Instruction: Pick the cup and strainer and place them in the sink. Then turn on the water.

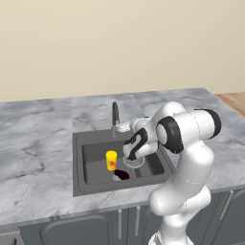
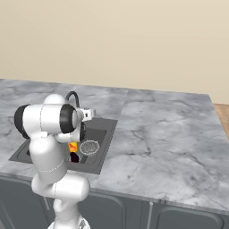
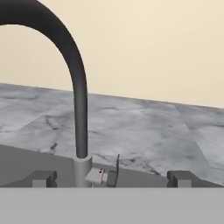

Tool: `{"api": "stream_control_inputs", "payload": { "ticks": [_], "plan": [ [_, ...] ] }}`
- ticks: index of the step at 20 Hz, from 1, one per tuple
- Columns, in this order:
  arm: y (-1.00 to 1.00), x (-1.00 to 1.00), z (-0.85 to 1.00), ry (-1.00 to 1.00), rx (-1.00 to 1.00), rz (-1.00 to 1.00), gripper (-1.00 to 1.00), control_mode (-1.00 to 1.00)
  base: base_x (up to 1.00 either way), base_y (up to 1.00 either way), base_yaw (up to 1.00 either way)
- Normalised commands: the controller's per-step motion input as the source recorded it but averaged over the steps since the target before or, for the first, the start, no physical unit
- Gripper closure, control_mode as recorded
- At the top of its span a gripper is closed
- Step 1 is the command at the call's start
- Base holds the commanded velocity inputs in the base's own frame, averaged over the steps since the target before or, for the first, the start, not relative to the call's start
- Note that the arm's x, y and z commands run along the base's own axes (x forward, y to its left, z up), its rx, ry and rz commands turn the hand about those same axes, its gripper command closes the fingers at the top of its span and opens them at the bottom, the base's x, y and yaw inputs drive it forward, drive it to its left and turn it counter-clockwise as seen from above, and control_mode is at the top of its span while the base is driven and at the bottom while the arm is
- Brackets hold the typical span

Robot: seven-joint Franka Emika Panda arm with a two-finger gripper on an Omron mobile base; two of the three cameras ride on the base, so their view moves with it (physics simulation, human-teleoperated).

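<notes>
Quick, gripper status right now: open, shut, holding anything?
Gripper: open, jaws spread wide, holding nothing; it faces the tap base with the small lever between the fingertips.

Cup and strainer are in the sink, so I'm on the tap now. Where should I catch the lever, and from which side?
Go for the small silver lever at the foot of the dark gooseneck spout, not the spout itself. It sticks out sideways from the base, low between the open gripper tips in the hand view, so keep coming straight on from the sink side, probably pushing its free end.
</notes>
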Motion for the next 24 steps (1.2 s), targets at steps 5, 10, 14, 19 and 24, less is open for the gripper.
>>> {"api": "stream_control_inputs", "payload": {
  "ticks": [5, 10, 14, 19, 24],
  "plan": [
    [-0.09, 0.03, -0.3, -0.12, 0.05, 0.0, -1.0, -1.0, 0.0, 0.0, 0.0],
    [-0.11, 0.03, -0.3, -0.13, 0.06, 0.0, -1.0, -1.0, 0.0, 0.0, 0.0],
    [-0.14, 0.0, -0.29, -0.14, 0.06, 0.0, -1.0, -1.0, 0.0, 0.0, 0.0],
    [-0.14, 0.0, -0.31, -0.15, 0.05, 0.0, -1.0, -1.0, 0.0, 0.0, 0.0],
    [-0.07, 0.0, -0.34, -0.14, 0.03, 0.0, -1.0, -1.0, 0.0, 0.0, 0.0]
  ]
}}
